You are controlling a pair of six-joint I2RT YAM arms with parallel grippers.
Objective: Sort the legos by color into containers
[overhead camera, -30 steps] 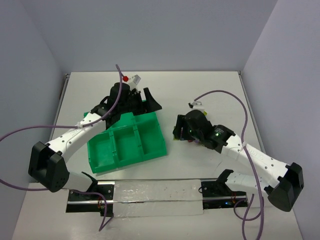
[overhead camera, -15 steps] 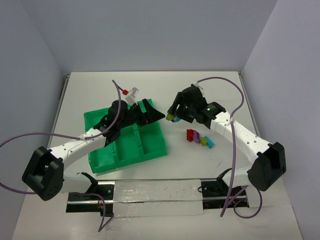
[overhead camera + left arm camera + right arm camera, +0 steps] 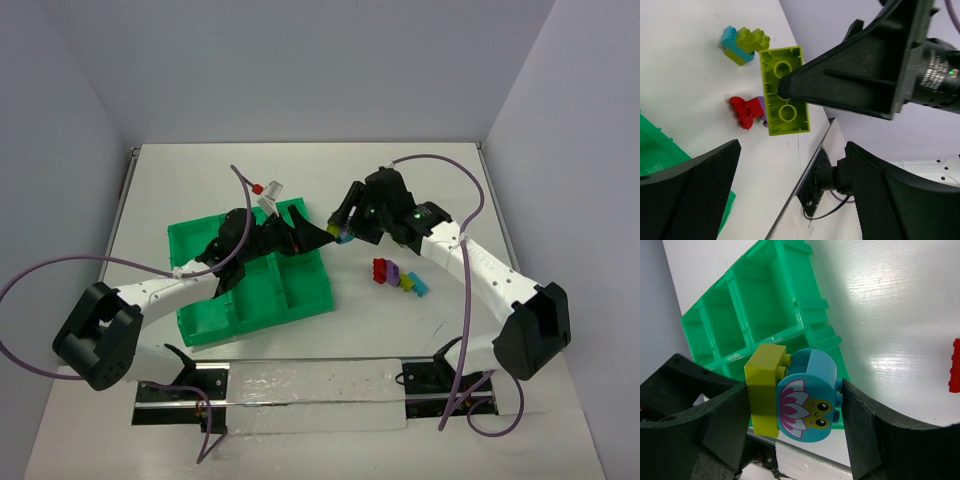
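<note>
My right gripper (image 3: pixel 343 228) is shut on a yellow-green brick joined to a light blue rounded brick with a flower face (image 3: pixel 807 407), held above the table just right of the green tray (image 3: pixel 200 300). In the left wrist view the yellow-green brick's underside (image 3: pixel 784 90) shows against a right finger. My left gripper (image 3: pixel 315 236) is open and empty, reaching over the tray's far right corner, close to the right gripper. On the table lies a cluster of a red brick (image 3: pixel 381 270), a purple brick (image 3: pixel 393 273), a yellow-green brick (image 3: pixel 407 281) and a light blue brick (image 3: pixel 418 287).
The tray's six compartments (image 3: pixel 765 305) look bare where they show; the left arm hides part of the far row. The brick cluster also shows in the left wrist view (image 3: pixel 746 111). A metal rail (image 3: pixel 300 385) runs along the table's near edge.
My right gripper rose from the brick cluster and swung left toward the tray with the joined bricks. My left arm reached right across the tray toward it.
</note>
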